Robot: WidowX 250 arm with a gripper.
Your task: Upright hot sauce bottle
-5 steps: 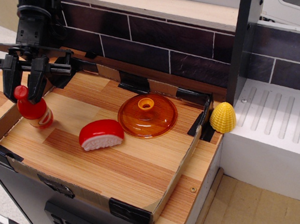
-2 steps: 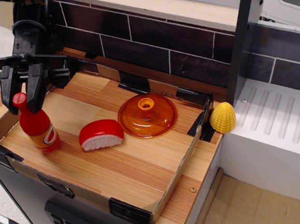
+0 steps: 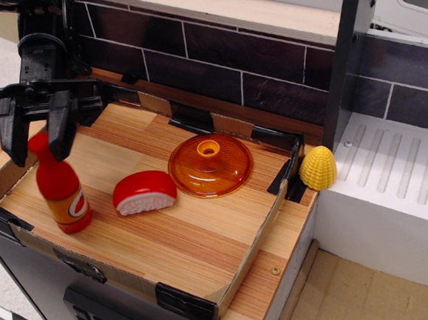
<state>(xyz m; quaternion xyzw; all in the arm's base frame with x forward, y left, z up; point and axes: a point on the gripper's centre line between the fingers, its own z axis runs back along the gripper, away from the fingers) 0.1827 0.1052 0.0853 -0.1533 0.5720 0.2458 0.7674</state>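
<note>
The hot sauce bottle (image 3: 62, 190) is red with an orange-yellow label band. It stands upright, leaning slightly, on the wooden tray (image 3: 190, 236) near the front left corner. My black gripper (image 3: 37, 140) is at its top, tilted far from straight down. One fingertip is on each side of the red cap, and the jaws stand a little wider than the cap, so the gripper looks open.
A red-and-white half-round toy food (image 3: 144, 192) lies just right of the bottle. An orange lid (image 3: 210, 165) sits mid-tray. A yellow corn toy (image 3: 318, 167) rests at the tray's right edge beside the white drainboard (image 3: 401, 182). A dark tiled wall runs behind.
The bottle went from tilted in the shut jaws to standing upright, nearer the front. The gripper came forward with it, and its fingers have now spread apart at the cap.
</note>
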